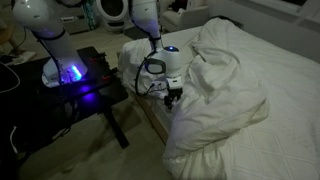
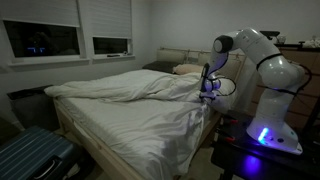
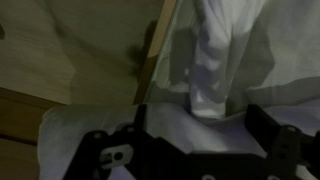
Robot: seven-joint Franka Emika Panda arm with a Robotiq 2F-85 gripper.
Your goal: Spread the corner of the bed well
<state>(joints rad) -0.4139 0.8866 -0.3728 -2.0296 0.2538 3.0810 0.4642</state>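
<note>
The gripper [image 1: 172, 97], fingers [image 3: 262, 126] spread wide and holding nothing, hangs close over the puffy duvet corner [image 1: 216, 95], which lies folded back in a heap at the edge of the bed [image 2: 130, 125].

The corner [image 1: 215, 105] of the duvet is white and finely textured, with grey shading in its folds. The bed [image 2: 120, 125] has a white cover, and its frame [image 2: 88, 150] is pale wood. The arm [image 2: 270, 60] is glossy white, and the gripper [image 1: 172, 97] is black. A blue-violet light [image 1: 70, 72] glows at the arm's base and tints the black table [image 1: 95, 95]. The pillow [image 2: 186, 69] is tan. The suitcase [image 2: 30, 158] is dark blue-grey with ridged lines. The window panes [image 2: 40, 40] are black.
</note>
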